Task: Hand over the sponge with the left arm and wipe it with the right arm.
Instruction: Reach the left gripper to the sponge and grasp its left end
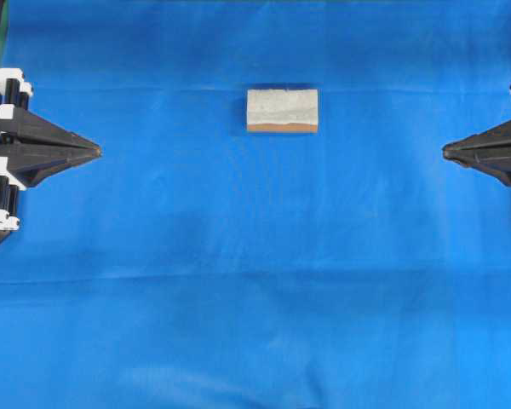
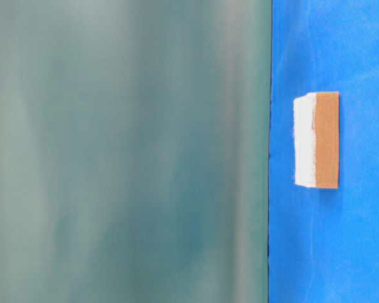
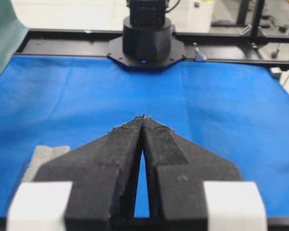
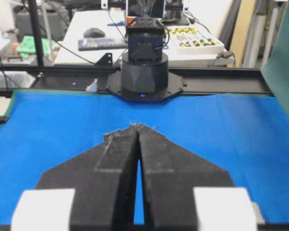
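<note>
**Both tools pinched tight, sponge waiting up top**

Closest to the lens, the left tool (image 3: pixel 143 118) shows its tips pressed together, nothing held. The right tool (image 4: pixel 136 126) does likewise. The sponge (image 1: pixel 282 111) lies alone, upper centre of the overhead view, on the blue tabletop (image 1: pixel 255 298). The left arm should open wide and straddle the short sides.

A robot lab, blue cloth (image 4: pixel 53 125) over a table with a black metal frame (image 4: pixel 221 79), behind the frame a white desk (image 4: pixel 82 53) with a mouse (image 4: pixel 94 32), a keyboard (image 4: pixel 102 44), a tool set (image 4: pixel 195 44) and cables
</note>
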